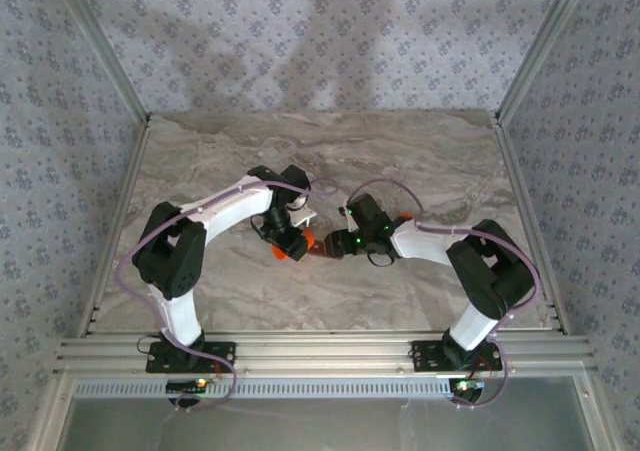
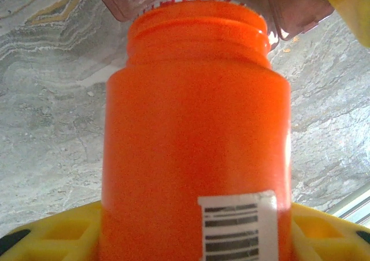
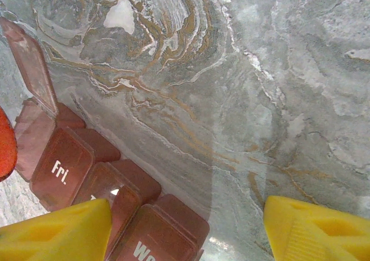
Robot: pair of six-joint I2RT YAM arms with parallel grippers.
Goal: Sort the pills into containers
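My left gripper [image 2: 196, 238] is shut on a bright orange bottle [image 2: 196, 128], whose open neck points at the containers [image 2: 300, 6] just beyond it. The containers [image 3: 63, 162] are a dark red-brown strip of square lidded compartments, two of them marked "Fri." and "We". The end lid [image 3: 29, 64] stands open. My right gripper [image 3: 185, 226] is open: its left finger [image 3: 58, 232] hangs over the strip and its right finger [image 3: 318, 226] over bare table. In the top view both grippers [image 1: 288, 239] [image 1: 335, 243] meet at the table's middle around the strip [image 1: 318, 252]. The pills are hidden.
The marbled grey table [image 1: 420, 161] is walled by an aluminium frame [image 1: 300, 353] and patterned fabric screens. The orange bottle's edge [image 3: 4, 145] shows at the far left of the right wrist view, close to the strip's open end.
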